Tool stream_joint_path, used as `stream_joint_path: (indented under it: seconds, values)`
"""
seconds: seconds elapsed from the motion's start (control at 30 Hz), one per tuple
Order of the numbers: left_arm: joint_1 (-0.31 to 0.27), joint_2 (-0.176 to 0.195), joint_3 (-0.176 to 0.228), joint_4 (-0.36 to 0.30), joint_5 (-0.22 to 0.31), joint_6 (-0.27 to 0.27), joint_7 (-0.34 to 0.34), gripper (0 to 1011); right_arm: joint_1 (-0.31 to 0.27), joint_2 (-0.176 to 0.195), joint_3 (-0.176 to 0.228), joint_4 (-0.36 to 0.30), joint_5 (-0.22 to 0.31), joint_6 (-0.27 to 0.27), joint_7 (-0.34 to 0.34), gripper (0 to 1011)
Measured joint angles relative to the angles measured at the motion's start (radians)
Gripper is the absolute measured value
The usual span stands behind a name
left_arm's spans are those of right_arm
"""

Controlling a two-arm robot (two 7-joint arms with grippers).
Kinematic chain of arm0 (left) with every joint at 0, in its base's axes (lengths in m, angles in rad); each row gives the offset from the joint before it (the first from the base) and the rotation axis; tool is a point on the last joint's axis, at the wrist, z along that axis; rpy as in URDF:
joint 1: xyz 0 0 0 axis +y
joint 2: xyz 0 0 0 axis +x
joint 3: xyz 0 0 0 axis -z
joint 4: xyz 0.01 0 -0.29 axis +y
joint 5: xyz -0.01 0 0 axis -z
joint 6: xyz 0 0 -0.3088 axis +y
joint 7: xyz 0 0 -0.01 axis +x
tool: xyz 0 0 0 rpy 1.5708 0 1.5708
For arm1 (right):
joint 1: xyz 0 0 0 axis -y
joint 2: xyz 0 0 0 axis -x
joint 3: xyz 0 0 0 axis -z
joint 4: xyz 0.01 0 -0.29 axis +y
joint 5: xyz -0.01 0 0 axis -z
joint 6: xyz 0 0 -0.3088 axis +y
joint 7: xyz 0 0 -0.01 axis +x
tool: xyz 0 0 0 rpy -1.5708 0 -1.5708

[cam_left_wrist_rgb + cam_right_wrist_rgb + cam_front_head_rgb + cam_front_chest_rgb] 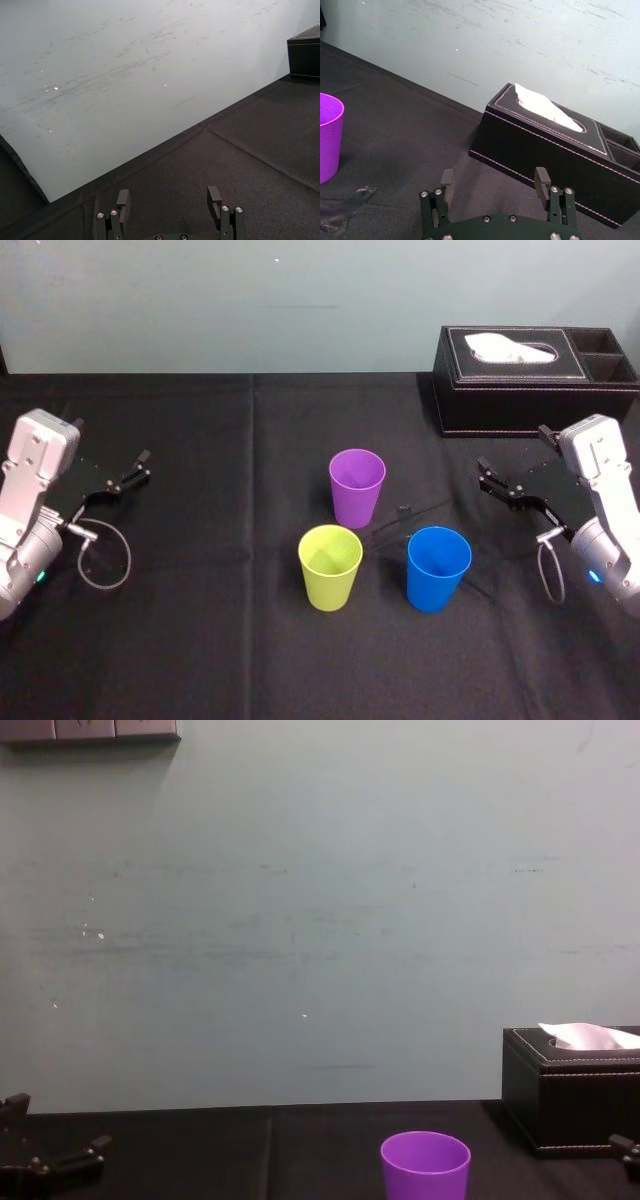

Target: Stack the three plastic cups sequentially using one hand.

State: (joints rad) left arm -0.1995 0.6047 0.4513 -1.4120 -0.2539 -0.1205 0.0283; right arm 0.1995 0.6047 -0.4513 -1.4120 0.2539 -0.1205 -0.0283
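Observation:
Three plastic cups stand upright and apart in the middle of the black table: a purple cup at the back, a yellow-green cup front left and a blue cup front right. The purple cup also appears in the chest view, and in the right wrist view the purple cup is off to one side. My right gripper hovers right of the cups, open and empty, its fingers spread wide. My left gripper hovers at the far left, open and empty, fingers apart.
A black tissue box with a white tissue stands at the back right, just behind the right gripper. A scrap of clear tape lies on the cloth between the purple and blue cups. A pale wall bounds the table's far edge.

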Motion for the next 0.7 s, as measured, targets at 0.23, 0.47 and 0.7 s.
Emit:
stream_joint_path:
  seconds: [0.23,0.47,0.7]
  values:
    - [0.0,0.0,0.0,0.0,0.0,0.0,0.0,1011,0.0,0.0,0.0,0.0,0.0,0.0,0.0,1003]
    - [0.0,0.0,0.0,0.0,0.0,0.0,0.0,1011,0.0,0.0,0.0,0.0,0.0,0.0,0.0,1003]
    - [0.0,0.0,0.0,0.0,0.0,0.0,0.0,1012,0.0,0.0,0.0,0.0,0.0,0.0,0.0,1003]
